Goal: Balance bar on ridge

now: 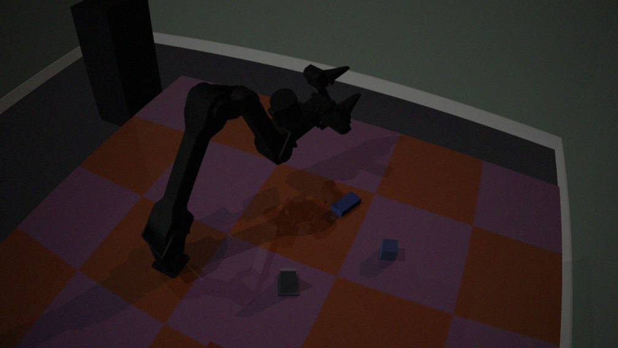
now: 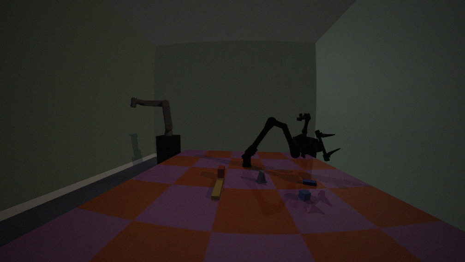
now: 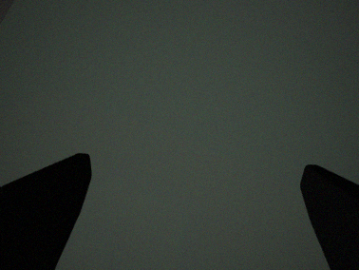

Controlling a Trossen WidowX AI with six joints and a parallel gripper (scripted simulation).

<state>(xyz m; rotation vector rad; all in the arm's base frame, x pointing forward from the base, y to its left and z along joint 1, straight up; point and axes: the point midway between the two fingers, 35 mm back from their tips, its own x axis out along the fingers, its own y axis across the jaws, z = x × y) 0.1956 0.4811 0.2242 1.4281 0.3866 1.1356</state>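
Observation:
A long yellow bar point(image 2: 217, 189) lies flat on the table in the exterior view; it is outside the top view. The ridge, a small grey wedge-like block point(image 1: 288, 283) point(image 2: 262, 178), stands apart from the bar, to its right in the exterior view, with nothing on it. My gripper point(image 1: 354, 80) point(image 2: 337, 141) point(image 3: 198, 170) is open and empty. It is raised high above the table, beyond the blue pieces and far from bar and ridge, and points out toward the wall. The wrist view shows only the two dark fingertips against the wall.
A red block point(image 2: 221, 171) stands at the bar's far end; whether they touch is unclear. A dark blue slab point(image 1: 346, 204) point(image 2: 309, 182) and a lighter blue cube point(image 1: 389, 249) point(image 2: 304, 195) lie on the checkered table. A second arm point(image 2: 166, 115) stands on a dark pedestal at the back left.

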